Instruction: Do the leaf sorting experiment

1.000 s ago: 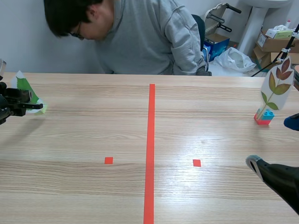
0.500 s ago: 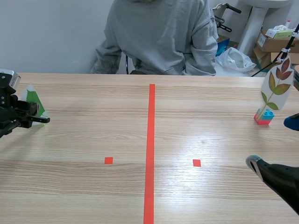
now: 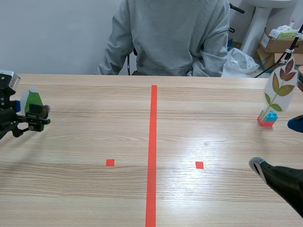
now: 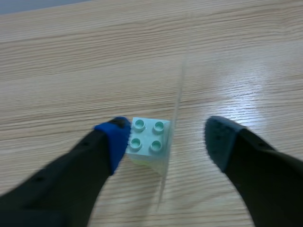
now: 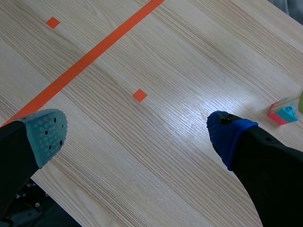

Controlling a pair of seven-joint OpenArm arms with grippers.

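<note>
A green leaf card (image 3: 33,100) stands upright on a pale green block (image 4: 147,139) at the table's far left. In the left wrist view the card shows edge-on as a clear sheet (image 4: 173,127). My left gripper (image 3: 37,116) (image 4: 165,139) is open around the block: the blue pad (image 4: 115,139) rests against one side and the other finger (image 4: 222,142) stands well apart. A brown-and-green leaf card (image 3: 282,84) stands on a red and blue block (image 3: 267,118) (image 5: 283,111) at the far right. My right gripper (image 3: 277,144) (image 5: 137,135) hovers open near the front right, holding nothing.
A person in a grey sweater (image 3: 170,38) sits across the table. An orange-red tape line (image 3: 152,151) runs down the middle, with a small square mark (image 3: 110,162) on one side and another (image 3: 199,165) on the other. Boxes and bags lie beyond the table's far right.
My left gripper has opened and let go of the green leaf card, which now stands upright on the table. The person has sat up. The right arm has not moved.
</note>
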